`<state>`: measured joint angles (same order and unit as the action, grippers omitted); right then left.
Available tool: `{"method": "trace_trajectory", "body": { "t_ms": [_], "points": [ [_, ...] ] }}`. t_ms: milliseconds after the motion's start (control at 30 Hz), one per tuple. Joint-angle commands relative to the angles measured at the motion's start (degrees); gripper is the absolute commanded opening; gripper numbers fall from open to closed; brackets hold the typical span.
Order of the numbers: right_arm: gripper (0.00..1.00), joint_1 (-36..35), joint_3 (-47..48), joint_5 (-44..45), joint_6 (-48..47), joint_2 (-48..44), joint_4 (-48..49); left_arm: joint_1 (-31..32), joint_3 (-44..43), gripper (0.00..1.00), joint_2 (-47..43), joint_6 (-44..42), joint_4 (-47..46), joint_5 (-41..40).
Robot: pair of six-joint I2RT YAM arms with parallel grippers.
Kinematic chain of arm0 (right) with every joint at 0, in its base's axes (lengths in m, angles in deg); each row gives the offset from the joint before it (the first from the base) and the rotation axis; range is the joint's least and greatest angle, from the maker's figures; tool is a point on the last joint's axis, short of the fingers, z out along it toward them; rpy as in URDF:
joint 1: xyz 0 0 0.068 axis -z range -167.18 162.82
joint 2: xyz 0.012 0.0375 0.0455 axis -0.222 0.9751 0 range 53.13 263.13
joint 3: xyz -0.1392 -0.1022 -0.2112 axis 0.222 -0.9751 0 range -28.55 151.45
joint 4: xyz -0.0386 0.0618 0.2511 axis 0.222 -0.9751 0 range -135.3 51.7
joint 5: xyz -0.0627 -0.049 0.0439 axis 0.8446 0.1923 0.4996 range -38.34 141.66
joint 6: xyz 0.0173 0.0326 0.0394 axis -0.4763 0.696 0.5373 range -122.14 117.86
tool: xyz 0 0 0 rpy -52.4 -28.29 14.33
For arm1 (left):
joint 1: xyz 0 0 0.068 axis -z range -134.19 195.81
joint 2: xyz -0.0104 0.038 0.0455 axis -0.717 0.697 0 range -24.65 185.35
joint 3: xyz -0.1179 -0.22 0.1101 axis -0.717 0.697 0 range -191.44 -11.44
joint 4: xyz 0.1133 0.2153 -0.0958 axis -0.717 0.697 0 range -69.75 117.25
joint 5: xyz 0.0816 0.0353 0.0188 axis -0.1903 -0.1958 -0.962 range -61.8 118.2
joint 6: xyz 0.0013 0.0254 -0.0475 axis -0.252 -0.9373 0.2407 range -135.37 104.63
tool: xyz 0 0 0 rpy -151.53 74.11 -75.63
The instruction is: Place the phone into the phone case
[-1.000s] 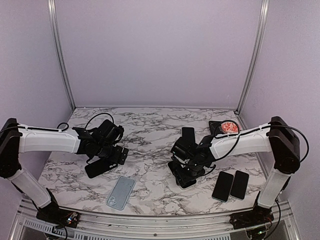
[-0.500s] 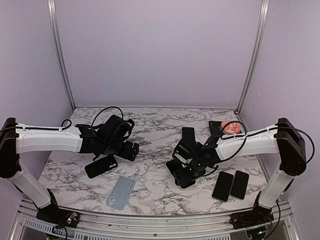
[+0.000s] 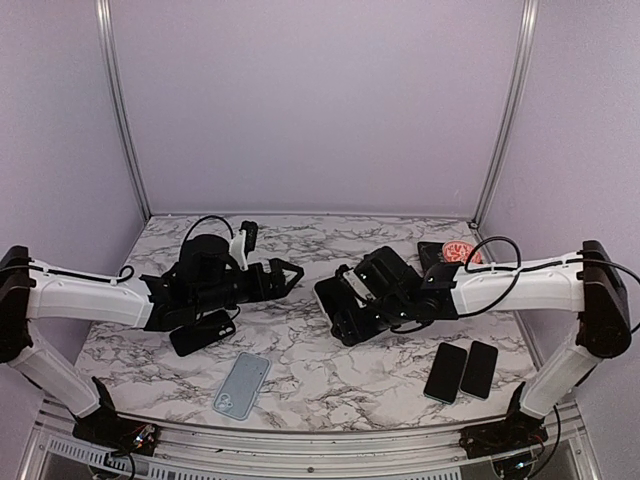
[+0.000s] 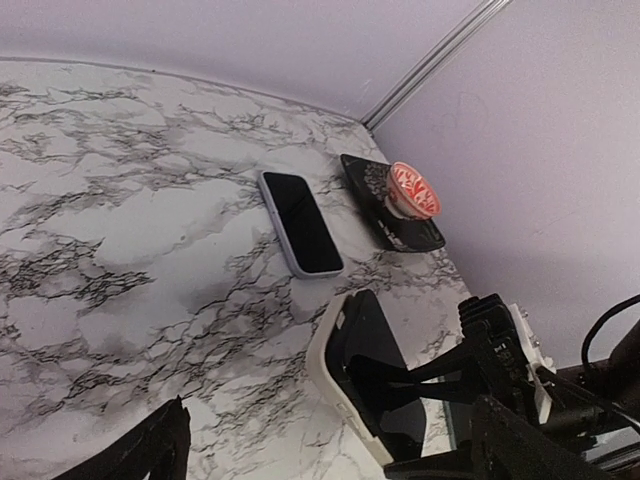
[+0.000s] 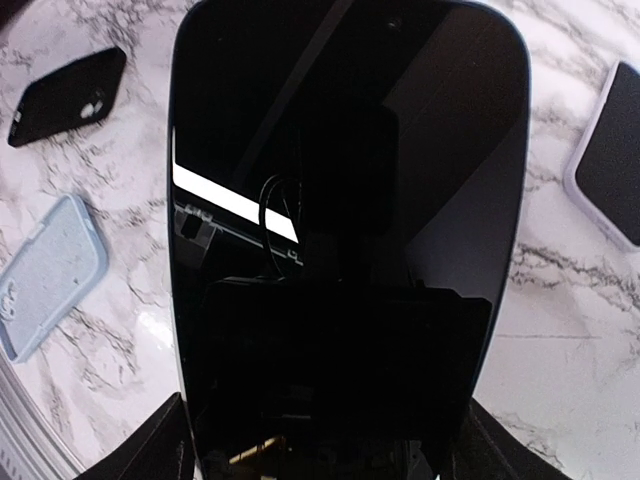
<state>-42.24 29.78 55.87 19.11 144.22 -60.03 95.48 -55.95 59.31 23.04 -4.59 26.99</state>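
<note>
My right gripper (image 3: 345,302) is shut on a dark-screened phone (image 3: 335,296) with a white rim, and holds it tilted above the middle of the marble table (image 3: 300,350). In the right wrist view the phone (image 5: 345,230) fills the frame between my fingers (image 5: 165,445). My left gripper (image 3: 273,254) stands wide open and holds nothing. It points at the phone (image 4: 375,375) from the left, a little apart. A black case (image 3: 203,333) lies below the left arm and a light blue case (image 3: 241,384) lies near the front edge.
Two dark phones (image 3: 462,370) lie side by side at the front right. A black tray with a red and white bowl sits in the back right corner, with a phone in a lavender case (image 4: 300,222) beside it. The black case (image 5: 65,95) and blue case (image 5: 45,290) show under the right wrist.
My right gripper has lifted the phone off the table and carried it left and up. My left gripper has left the black case and swung right toward the phone.
</note>
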Motion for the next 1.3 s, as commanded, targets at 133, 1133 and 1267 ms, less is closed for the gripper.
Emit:
{"method": "trace_trajectory", "body": {
  "t_ms": [133,1133,1267],
  "points": [
    [0.0,-1.59,4.34,1.65,-3.35,-6.08,15.08,1.29,-3.46,0.95,4.76,6.54,-15.68,3.98],
    [0.99,2.9,-4.78,-21.87,-21.74,-27.02,18.28,10.36,-11.32,0.0,-6.06,-30.94,-1.6,14.13],
    [0.99,3.05,-4.66,-38.6,-29.0,-30.74,17.37,12.01,-11.65,0.0,-9.28,-34.65,-1.75,21.6]
  ]
}}
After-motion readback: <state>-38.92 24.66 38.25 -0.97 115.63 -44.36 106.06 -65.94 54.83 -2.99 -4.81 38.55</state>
